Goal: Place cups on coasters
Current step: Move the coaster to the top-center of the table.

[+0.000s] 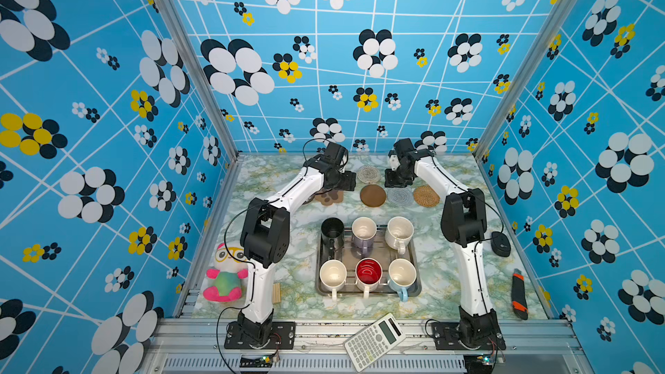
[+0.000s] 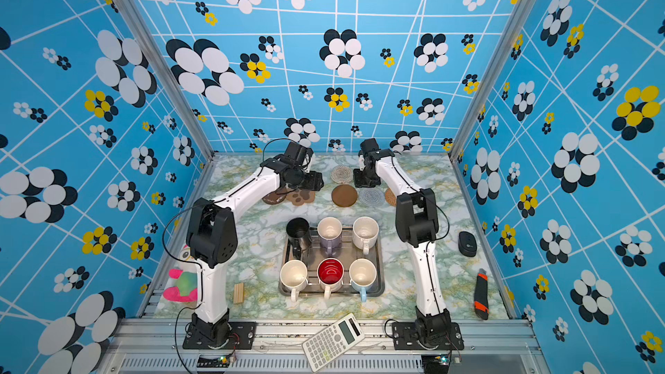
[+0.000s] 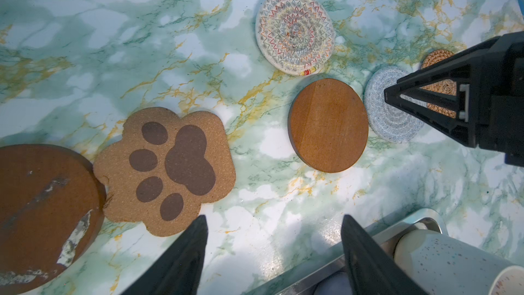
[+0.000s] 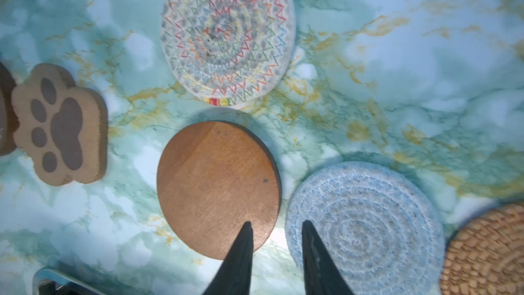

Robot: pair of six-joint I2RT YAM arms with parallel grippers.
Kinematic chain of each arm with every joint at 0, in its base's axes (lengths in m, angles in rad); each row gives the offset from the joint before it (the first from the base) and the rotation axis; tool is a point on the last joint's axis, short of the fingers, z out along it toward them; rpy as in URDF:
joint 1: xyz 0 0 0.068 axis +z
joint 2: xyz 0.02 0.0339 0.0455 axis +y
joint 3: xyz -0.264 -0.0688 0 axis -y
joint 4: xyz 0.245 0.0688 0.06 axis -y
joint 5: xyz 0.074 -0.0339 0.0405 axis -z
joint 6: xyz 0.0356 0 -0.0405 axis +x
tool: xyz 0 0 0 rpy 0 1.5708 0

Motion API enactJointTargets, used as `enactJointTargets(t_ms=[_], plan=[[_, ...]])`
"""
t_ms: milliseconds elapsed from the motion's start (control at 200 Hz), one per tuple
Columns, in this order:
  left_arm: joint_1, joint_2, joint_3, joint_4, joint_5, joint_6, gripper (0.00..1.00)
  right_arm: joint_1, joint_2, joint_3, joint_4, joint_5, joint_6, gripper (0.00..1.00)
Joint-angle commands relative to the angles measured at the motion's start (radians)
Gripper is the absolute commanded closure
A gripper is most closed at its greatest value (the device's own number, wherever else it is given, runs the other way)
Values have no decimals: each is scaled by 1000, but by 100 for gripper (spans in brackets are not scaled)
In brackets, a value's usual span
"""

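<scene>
Several cups stand in a metal tray (image 1: 418, 284): black (image 1: 331, 230), lavender (image 1: 363, 233), speckled cream (image 1: 398, 233), white (image 1: 333, 275), red-inside (image 1: 369, 273) and light blue (image 1: 402, 275). Behind the tray lie the coasters: cream crocheted (image 1: 368, 174), brown disc (image 1: 372, 195), grey-blue (image 1: 399, 196), rattan (image 1: 426, 196), paw print (image 3: 167, 168) and a second brown disc (image 3: 42, 211). My left gripper (image 3: 273, 217) hovers open over bare table between the paw print and the tray. My right gripper (image 4: 276, 222) hangs above the gap between brown disc (image 4: 218, 188) and grey-blue coaster (image 4: 365, 219), narrowly open and empty.
A plush toy (image 1: 225, 275) and a small wooden block (image 1: 276, 293) sit at the front left. A black mouse (image 1: 501, 243) and a utility knife (image 1: 518, 293) lie on the right. A calculator (image 1: 374, 341) rests on the front rail.
</scene>
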Motion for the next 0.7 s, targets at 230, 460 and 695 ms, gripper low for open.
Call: enactJointTargets(t_ms=[230, 460, 695], plan=[[-3, -3, -8, 2, 24, -15, 24, 6, 27, -30, 6, -86, 39, 49], [-3, -1, -18, 14, 39, -29, 24, 4, 14, -103, 48, -116, 70, 51], [-3, -4, -23, 18, 45, -34, 24, 4, 12, -135, 83, -151, 94, 53]])
